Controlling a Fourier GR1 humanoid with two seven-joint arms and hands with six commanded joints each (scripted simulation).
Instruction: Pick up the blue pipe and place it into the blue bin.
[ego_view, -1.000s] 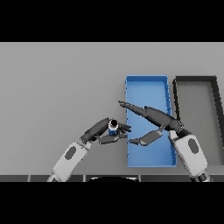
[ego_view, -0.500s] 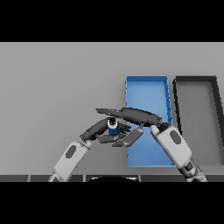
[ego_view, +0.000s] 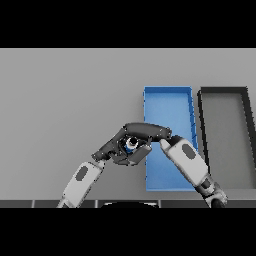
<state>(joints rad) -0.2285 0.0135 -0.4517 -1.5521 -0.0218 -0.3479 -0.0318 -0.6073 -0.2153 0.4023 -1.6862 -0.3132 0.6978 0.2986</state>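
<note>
A plain grey table (ego_view: 60, 100) fills the scene. A blue bin (ego_view: 167, 100) sits right of centre, with a black bin (ego_view: 225, 97) just beside it on the right. Both hands meet just left of the blue bin's near half. The left hand (ego_view: 114, 149) and right hand (ego_view: 145, 131) curl around the small blue pipe (ego_view: 131, 143), clamping it between them. This looks like the handover step, from left hand to right; next, the left hand needs to let go and the right to carry the pipe over the bin.

A plain grey table (ego_view: 65, 90) fills the whole view under even light, matte and unmarked.
</note>
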